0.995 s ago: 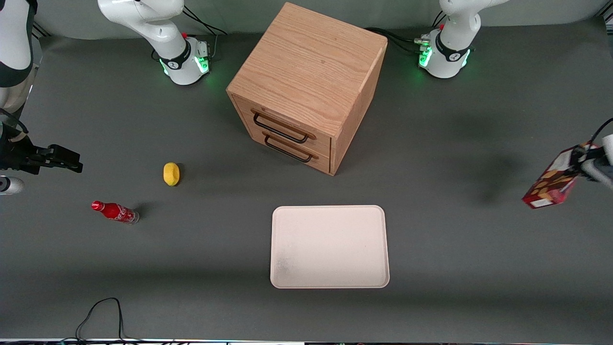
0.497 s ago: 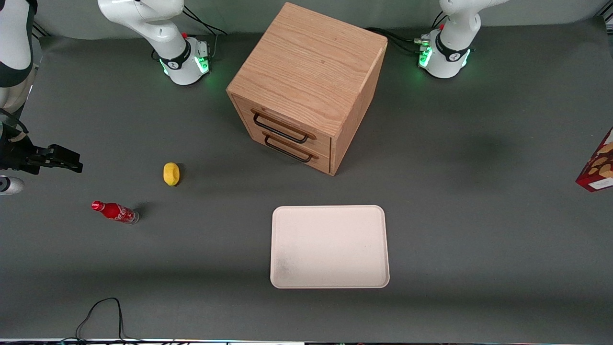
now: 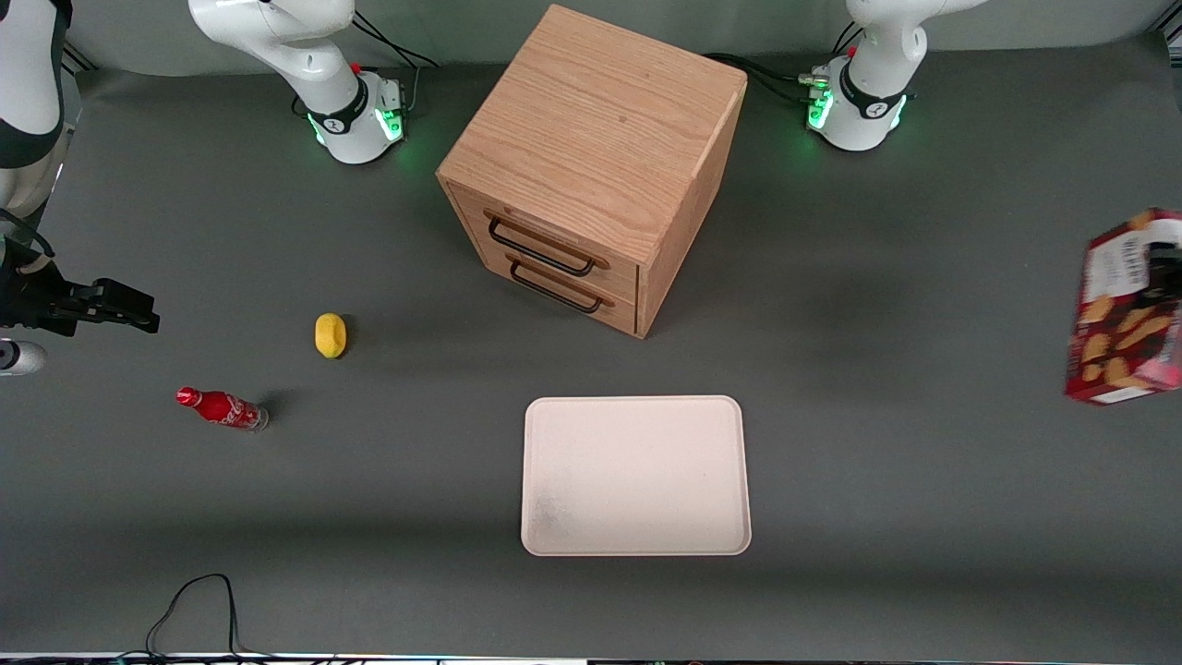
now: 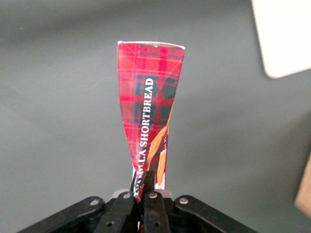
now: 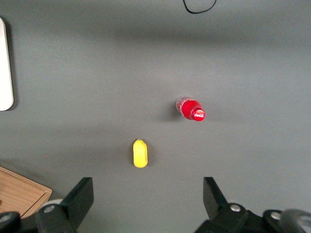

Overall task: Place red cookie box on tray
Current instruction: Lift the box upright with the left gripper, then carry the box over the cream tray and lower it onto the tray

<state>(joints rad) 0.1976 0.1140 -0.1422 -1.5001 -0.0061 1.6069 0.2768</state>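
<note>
Red cookie box (image 4: 149, 116) pinched at one end by the closed end effector (image 4: 145, 191), held aloft above the worktop's (image 3: 923, 480) working-arm edge, well apart from the tray (image 3: 635, 476).

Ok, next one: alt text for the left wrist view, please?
The pincer is shut on the end of the red cookie box, a tartan-printed box lettered SHORTBREAD, held up above the dark grey table. One rounded corner of the pale tray shows at the frame's edge.
</note>
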